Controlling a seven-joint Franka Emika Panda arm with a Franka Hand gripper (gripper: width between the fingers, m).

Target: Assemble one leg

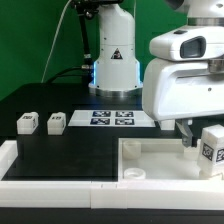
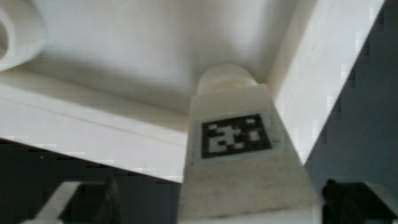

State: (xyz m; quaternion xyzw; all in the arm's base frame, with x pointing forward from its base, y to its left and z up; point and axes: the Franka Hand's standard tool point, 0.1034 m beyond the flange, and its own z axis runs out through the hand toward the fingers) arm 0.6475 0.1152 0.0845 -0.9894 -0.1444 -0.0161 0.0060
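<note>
Although no leg can be said for certain to be fixed in place, the task is judged to be well under way. The black table [image 1: 70, 150] is taken up at 4 to 5 o'clock in the exterior view by the white tabletop [image 1: 160, 160]. One round socket [image 1: 135, 172] is shown bare at the tabletop's 7 o'clock corner. Above the tabletop, at 3 o'clock in that view, the gripper [image 1: 198, 135] is hung pointing straight down. The marker board [image 1: 110, 118] is laid near the middle of the view, at 11 o'clock from the tabletop.

The leg [image 1: 212, 148] is found at 4 o'clock in the exterior view, directly under the gripper and stood on the tabletop close to a raised rim. Its long axis is set upright, in line with the gripper: one end is pointed down at the tabletop, the other up into the gripper. In the wrist view the tag [image 2: 235, 136] is shown on the face turned to the camera, and the far end is met by the tabletop beside the rim. Whether that end is seated in a socket cannot be told.

The leg is flanked by the fingers [image 2: 80, 200], yet a dark gap is seen beside one of them. Whether the jaws are clamped on it or only set around it cannot be told.

Spare legs [image 1: 27, 122] are seen lying at 9 o'clock, well apart from the tabletop. Seating the leg, turning it home and letting go are judged to be left.
</note>
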